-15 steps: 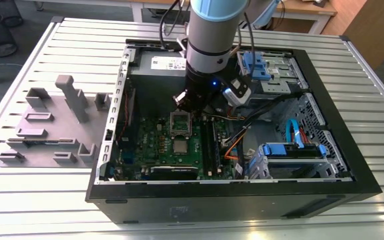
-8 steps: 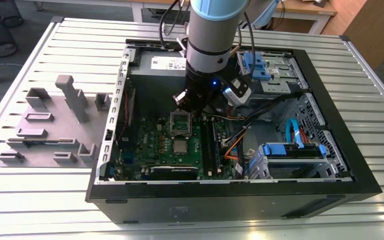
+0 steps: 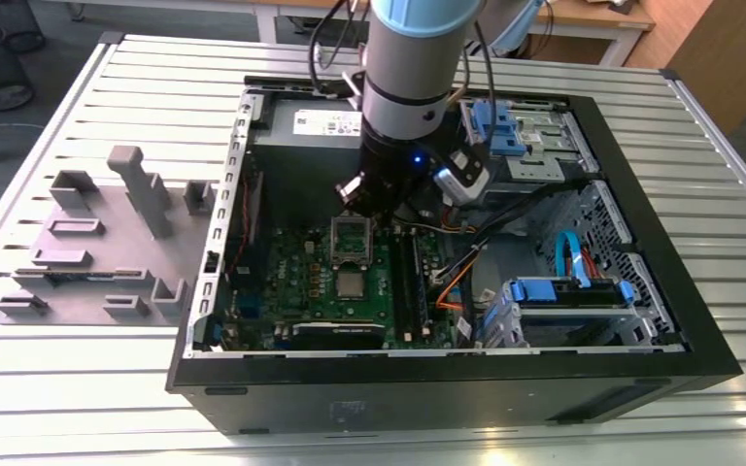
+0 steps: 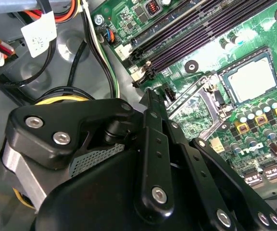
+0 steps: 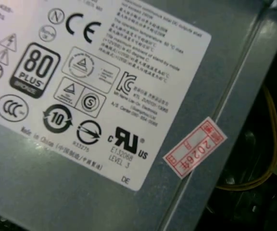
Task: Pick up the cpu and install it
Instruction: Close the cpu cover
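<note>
Black case [image 3: 684,320]: we found it lying open on the slatted metal table [image 3: 75,388]. It held a green motherboard [image 3: 302,282], a grey power supply [image 3: 280,146], blue drive bays [image 3: 567,291] and loose cables.
Holder blocks [image 3: 101,252]: these were lilac-grey plastic and stood on the table at the exterior view's left, just beside the case.
Writing: in the first wrist view a white label [image 5: 95,86], crowded with certification marks and small print, lay on the power supply's grey skin. A red-and-white sticker [image 5: 194,147] sat at its corner. We left both unread.
Cpu [image 3: 351,283]: it was a small flat square with a silvery-grey top. It lay level in its socket on the motherboard, and the second wrist view showed it too [image 4: 251,79], near the dark memory slots [image 4: 196,36].
Socket frame [image 3: 337,238]: it was silvery metal, tilted up, just beside the cpu.
Gripper [image 3: 364,199]: it hung inside the case above the raised frame, apart from the cpu. It stood shut, holding nothing.
</note>
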Motion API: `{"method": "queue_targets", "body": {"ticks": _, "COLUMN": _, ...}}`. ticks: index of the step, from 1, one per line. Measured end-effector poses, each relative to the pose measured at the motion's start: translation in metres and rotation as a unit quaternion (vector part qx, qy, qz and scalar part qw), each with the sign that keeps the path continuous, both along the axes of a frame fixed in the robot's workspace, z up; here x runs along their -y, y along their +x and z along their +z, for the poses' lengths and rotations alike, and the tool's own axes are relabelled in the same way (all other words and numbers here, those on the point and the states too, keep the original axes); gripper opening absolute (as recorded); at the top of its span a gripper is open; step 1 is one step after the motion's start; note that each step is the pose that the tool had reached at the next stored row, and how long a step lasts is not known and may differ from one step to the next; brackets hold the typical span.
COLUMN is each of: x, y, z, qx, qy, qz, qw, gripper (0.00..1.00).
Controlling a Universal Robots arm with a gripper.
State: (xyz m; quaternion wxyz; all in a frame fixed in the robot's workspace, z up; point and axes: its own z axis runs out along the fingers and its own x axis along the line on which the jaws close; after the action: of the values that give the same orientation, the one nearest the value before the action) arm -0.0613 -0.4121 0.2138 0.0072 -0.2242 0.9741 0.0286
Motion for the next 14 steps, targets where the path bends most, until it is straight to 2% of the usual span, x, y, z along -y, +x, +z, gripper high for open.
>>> {"method": "queue_targets", "body": {"ticks": 3, "x": 0.0001, "y": 0.0, "z": 0.0024, "qx": 0.0, "qy": 0.0, "qz": 0.004, "qw": 0.99999, "gripper": 0.11}}
{"method": "queue_targets", "body": {"ticks": 10, "x": 0.0001, "y": 0.0, "z": 0.0027, "qx": 0.0, "qy": 0.0001, "qz": 0.006, "qw": 0.99998, "gripper": 0.11}}
{"method": "queue_targets", "body": {"ticks": 14, "x": 0.0002, "y": 0.0, "z": 0.0028, "qx": 0.0, "qy": 0.0, "qz": 0.026, "qw": 0.99967, "gripper": 0.11}}
